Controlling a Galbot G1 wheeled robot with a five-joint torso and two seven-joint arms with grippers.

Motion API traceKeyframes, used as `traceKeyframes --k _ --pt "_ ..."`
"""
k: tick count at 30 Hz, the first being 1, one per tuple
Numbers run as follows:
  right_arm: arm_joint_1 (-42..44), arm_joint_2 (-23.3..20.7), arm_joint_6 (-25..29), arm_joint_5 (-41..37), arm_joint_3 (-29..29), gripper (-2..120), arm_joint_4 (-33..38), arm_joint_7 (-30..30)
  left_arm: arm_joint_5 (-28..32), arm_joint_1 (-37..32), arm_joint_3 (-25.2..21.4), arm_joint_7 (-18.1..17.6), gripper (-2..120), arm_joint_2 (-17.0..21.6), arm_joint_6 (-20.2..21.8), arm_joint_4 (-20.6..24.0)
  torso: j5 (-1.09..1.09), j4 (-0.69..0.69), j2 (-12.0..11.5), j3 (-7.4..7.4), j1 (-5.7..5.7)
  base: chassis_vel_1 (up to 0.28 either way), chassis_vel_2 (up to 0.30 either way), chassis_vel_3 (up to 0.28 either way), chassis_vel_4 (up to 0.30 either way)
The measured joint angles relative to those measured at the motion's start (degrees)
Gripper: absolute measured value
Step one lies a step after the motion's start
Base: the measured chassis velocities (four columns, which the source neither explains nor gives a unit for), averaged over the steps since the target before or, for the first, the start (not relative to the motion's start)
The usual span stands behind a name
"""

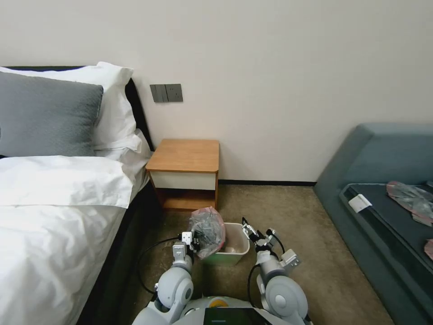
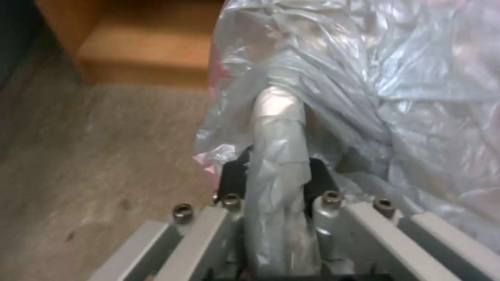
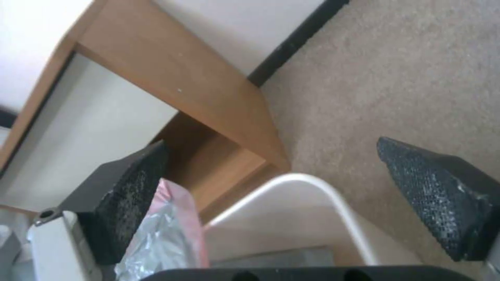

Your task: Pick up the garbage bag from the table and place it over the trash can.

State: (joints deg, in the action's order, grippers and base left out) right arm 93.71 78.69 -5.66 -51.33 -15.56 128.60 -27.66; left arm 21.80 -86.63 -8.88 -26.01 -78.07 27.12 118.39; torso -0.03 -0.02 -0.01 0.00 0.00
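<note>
The wrinkly grey garbage bag [image 1: 208,230] with pink edging hangs bunched over the left part of the cream trash can [image 1: 236,249], which stands on the carpet in front of the table [image 1: 185,155]. My left gripper [image 1: 194,241] is shut on a fold of the garbage bag [image 2: 365,78], which is pinched between its black pads [image 2: 232,176]. My right gripper [image 1: 249,232] hovers open at the can's right rim. Between its two textured pads [image 3: 440,195], the white rim [image 3: 333,195] and a pink-edged piece of bag [image 3: 164,230] show, with the table [image 3: 172,78] beyond.
A bed [image 1: 54,203] with white linen runs along the left. At the right a blue-grey sofa [image 1: 383,180] carries flat grey-pink plastic bags [image 1: 410,198]. A black cable [image 1: 146,257] loops out from my left arm. Open carpet [image 1: 288,212] lies right of the can.
</note>
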Motion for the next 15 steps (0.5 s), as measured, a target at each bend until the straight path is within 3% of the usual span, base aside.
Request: traceKeyframes --k 2,3,5,7,15 --pt "-0.2 0.0 0.0 0.0 0.0 100 0.2 0.0 -0.1 -0.3 -0.1 0.9 7 0.2 -1.9 0.0 0.00 0.00 0.0 0.00 0.00 0.000 0.000 0.000 0.000" --pt "-0.6 -0.1 -0.1 -0.2 0.0 100 0.5 0.0 -0.3 -1.0 -0.6 2.5 5 0.5 -5.3 0.0 0.02 0.01 0.0 0.00 0.00 0.000 0.000 0.000 0.000" --pt "-0.9 -0.1 -0.1 -0.3 0.0 100 0.8 0.0 -0.5 -1.4 -0.9 3.3 5 0.7 -7.3 0.0 0.03 0.02 0.0 0.00 0.00 0.000 0.000 0.000 0.000" --pt "-2.0 -0.7 -0.7 -1.3 -0.1 100 2.7 0.0 -1.3 -2.8 -2.3 5.8 5 1.1 -12.6 -0.5 0.02 0.02 0.0 0.00 0.00 0.000 0.000 0.000 0.000" --pt "-5.4 -4.2 -4.1 -5.2 0.1 100 8.5 1.6 -3.5 -5.4 -5.6 10.4 5 0.7 -21.9 -0.8 0.02 0.02 0.0 0.00 0.00 0.000 0.000 0.000 0.000"
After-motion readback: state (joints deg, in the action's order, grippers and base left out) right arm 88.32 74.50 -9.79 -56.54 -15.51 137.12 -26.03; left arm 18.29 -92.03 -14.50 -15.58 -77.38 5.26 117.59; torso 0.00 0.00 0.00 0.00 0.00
